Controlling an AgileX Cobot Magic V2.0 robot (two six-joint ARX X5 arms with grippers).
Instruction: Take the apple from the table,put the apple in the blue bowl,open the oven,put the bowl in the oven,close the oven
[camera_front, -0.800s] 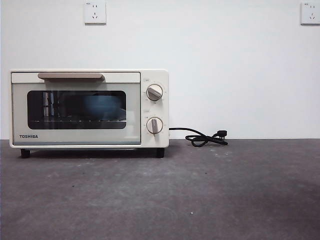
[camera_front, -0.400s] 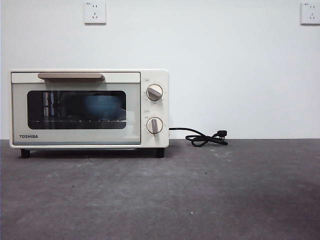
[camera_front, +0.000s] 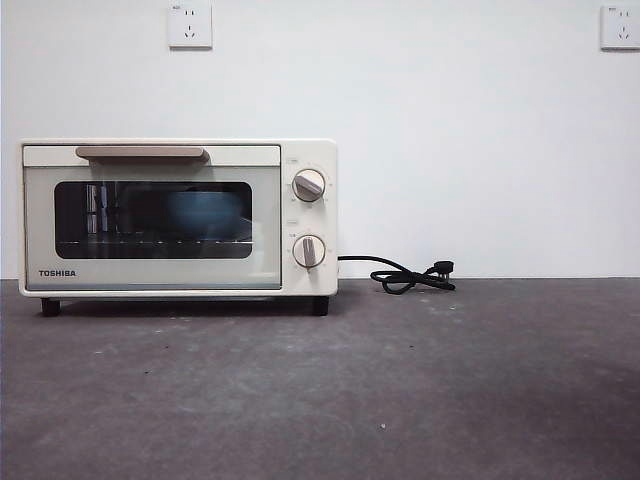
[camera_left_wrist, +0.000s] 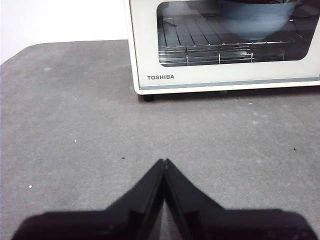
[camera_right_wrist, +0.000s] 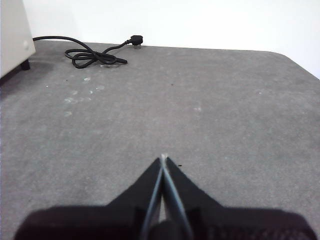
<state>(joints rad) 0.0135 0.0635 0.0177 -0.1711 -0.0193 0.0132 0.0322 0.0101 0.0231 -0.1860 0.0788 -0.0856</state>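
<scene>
Front view gives me the oven (camera_front: 178, 218) standing at the left on the table (camera_front: 400, 390), close to the white wall (camera_front: 450, 130). Its door is shut, the bar handle (camera_front: 141, 152) runs along the top of the door, and the two knobs (camera_front: 308, 185) sit one above the other on the right panel. Through the dark glass I see the bowl (camera_front: 208, 212) as a dim blue shape on the wire rack (camera_left_wrist: 215, 47). The left wrist view shows it more clearly, resting on the rack behind the glass. I cannot see the apple; the bowl's wall and the frame edge hide whatever is inside it.

From the oven's right side a black cord (camera_front: 405, 275) lies coiled on the table next to the wall, with its plug at the far end. Two wall sockets (camera_front: 190, 25) are high on the wall.

My left gripper (camera_left_wrist: 164, 162) hangs above bare table in front of the oven, well apart from the door, with its jaws pressed together and holding nothing. My right gripper (camera_right_wrist: 164, 158) is likewise closed and empty over the table, to the right of the oven, with the cord further away from it. Nothing stands between either gripper and the oven.
</scene>
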